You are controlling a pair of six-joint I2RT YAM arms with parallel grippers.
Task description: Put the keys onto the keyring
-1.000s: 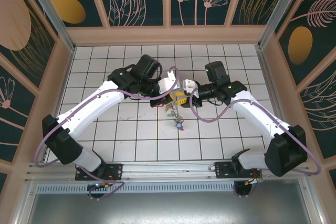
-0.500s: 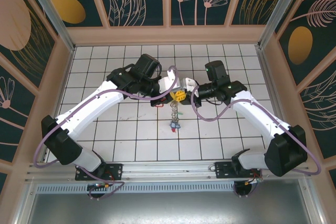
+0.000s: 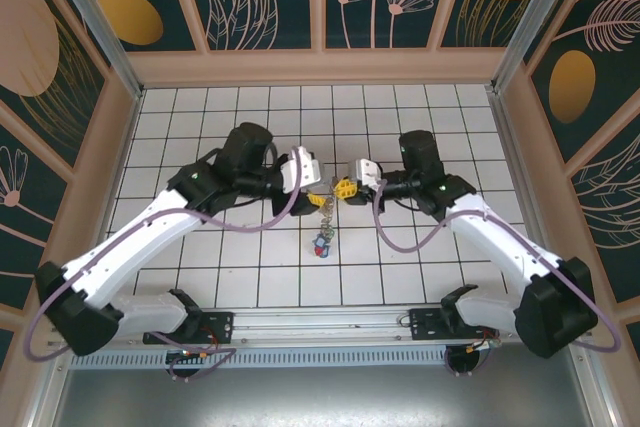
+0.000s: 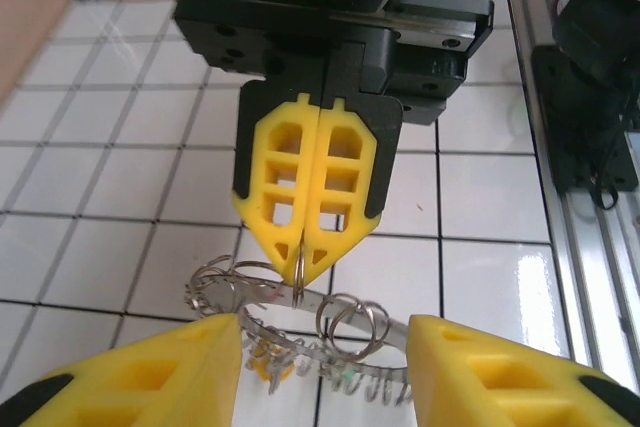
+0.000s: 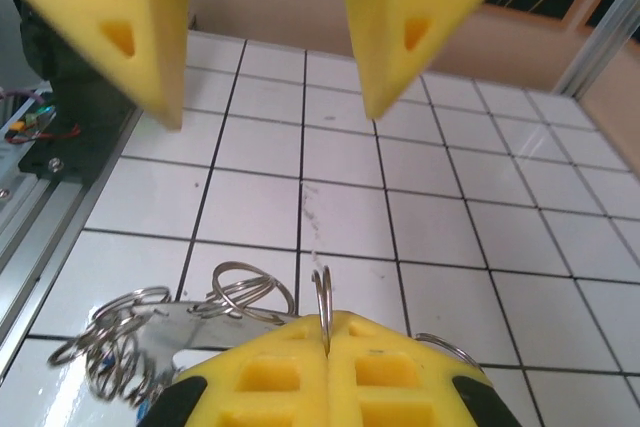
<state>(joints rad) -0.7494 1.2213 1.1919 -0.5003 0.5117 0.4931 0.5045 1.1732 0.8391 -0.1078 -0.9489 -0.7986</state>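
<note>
Silver keyring [image 3: 326, 209] hanging, keys [image 3: 321, 243] dangling beneath — bunched

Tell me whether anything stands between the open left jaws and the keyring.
Nothing visible does. The keyring hangs from the shut right gripper, just in front of the left gripper, whose jaws stand open toward it.

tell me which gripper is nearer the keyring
Right. The right gripper is shut on a loop of the keyring; the left gripper hangs open opposite, apart from it.
</note>
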